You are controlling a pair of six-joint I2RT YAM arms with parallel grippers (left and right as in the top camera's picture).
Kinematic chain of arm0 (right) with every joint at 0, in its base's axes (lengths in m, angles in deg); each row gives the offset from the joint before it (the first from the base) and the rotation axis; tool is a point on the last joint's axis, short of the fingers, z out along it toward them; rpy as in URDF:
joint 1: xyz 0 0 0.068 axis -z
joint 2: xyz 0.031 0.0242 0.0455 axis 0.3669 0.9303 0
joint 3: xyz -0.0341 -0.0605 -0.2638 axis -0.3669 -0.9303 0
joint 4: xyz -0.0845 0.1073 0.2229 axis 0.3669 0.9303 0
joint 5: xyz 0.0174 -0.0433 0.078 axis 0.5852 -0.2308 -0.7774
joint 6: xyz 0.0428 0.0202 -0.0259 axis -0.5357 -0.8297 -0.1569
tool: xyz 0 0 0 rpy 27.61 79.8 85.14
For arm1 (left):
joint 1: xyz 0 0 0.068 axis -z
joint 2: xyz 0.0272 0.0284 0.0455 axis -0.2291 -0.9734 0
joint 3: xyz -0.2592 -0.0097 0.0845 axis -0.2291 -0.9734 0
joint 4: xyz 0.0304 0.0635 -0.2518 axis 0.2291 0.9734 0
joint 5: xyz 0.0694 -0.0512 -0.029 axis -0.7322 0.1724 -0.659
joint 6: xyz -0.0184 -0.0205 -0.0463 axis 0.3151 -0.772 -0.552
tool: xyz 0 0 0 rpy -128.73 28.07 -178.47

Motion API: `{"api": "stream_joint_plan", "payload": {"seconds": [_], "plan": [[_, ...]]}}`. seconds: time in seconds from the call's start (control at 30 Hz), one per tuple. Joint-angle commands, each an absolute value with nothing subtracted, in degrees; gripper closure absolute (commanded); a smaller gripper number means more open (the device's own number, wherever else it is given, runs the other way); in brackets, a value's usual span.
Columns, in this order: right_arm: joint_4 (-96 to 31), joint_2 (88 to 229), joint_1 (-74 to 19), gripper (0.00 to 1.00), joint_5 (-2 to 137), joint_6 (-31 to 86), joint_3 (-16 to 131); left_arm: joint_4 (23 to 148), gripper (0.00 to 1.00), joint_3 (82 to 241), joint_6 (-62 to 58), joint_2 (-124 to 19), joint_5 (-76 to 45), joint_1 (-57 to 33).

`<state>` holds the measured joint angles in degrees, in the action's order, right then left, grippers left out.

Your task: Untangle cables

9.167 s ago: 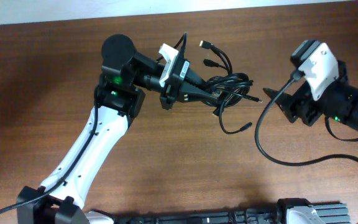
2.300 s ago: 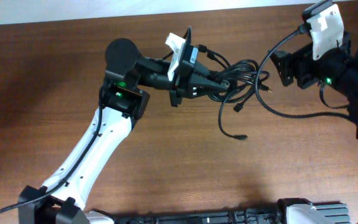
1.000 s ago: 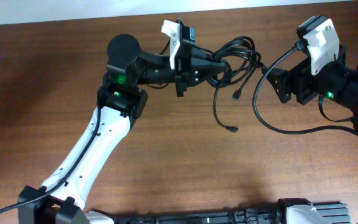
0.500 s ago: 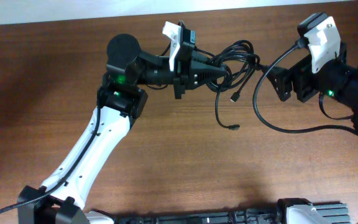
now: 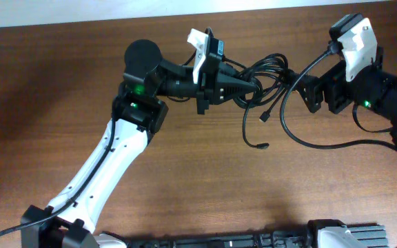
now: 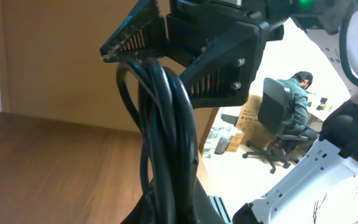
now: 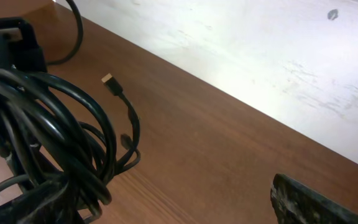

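The cables (image 5: 271, 69) form one knotted black bundle, and my left gripper (image 5: 253, 86) is shut on it and holds it above the table. Two loose ends hang off it, each ending in a small plug (image 5: 262, 117). In the left wrist view the cords (image 6: 166, 137) rise out of my left gripper (image 6: 173, 214). My right gripper (image 5: 306, 88) is open just right of the bundle, one finger close to the top loop. In the right wrist view the bundle (image 7: 42, 124) sits at the left, beside my right gripper (image 7: 169, 190). A gold-tipped plug (image 7: 107, 79) sticks out.
The right arm's own thick black wire (image 5: 291, 134) loops low over the brown wooden table (image 5: 185, 179). A pale wall (image 7: 260, 56) runs along the table's far edge. The left arm (image 5: 109, 165) stretches diagonally from the near-left.
My left gripper has carried the bundle a little to the right and nearer the right gripper. The dangling ends swung right with it. The right gripper opened slightly wider.
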<state>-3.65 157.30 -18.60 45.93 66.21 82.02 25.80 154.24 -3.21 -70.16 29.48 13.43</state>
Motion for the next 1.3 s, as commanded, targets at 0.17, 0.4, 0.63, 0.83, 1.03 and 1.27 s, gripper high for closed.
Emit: {"api": "stream_joint_plan", "payload": {"seconds": [0.17,0.4,0.63,0.83,1.03,1.27], "plan": [[-4.38,156.82,-18.45,0.02,50.91,66.34,82.72,24.60,1.00,154.24,-3.99,-69.40,36.37,14.68],[-4.70,156.90,-18.50,0.02,50.52,66.31,82.72,23.20,1.00,154.24,-3.97,-69.40,36.57,17.58],[-7.63,156.90,-18.50,0.02,46.39,66.12,82.72,22.20,1.00,154.24,-3.95,-69.40,36.79,19.13],[-10.28,156.93,-18.50,0.02,38.89,66.14,82.72,22.22,1.00,154.24,-3.97,-69.40,36.81,19.13],[-12.07,157.82,-18.50,0.01,31.28,66.14,82.72,21.56,1.00,154.24,-3.97,-69.40,36.79,19.22],[-12.14,160.40,-18.50,0.01,28.84,66.18,82.72,21.59,1.00,154.24,-3.95,-69.40,37.18,19.40]]}}
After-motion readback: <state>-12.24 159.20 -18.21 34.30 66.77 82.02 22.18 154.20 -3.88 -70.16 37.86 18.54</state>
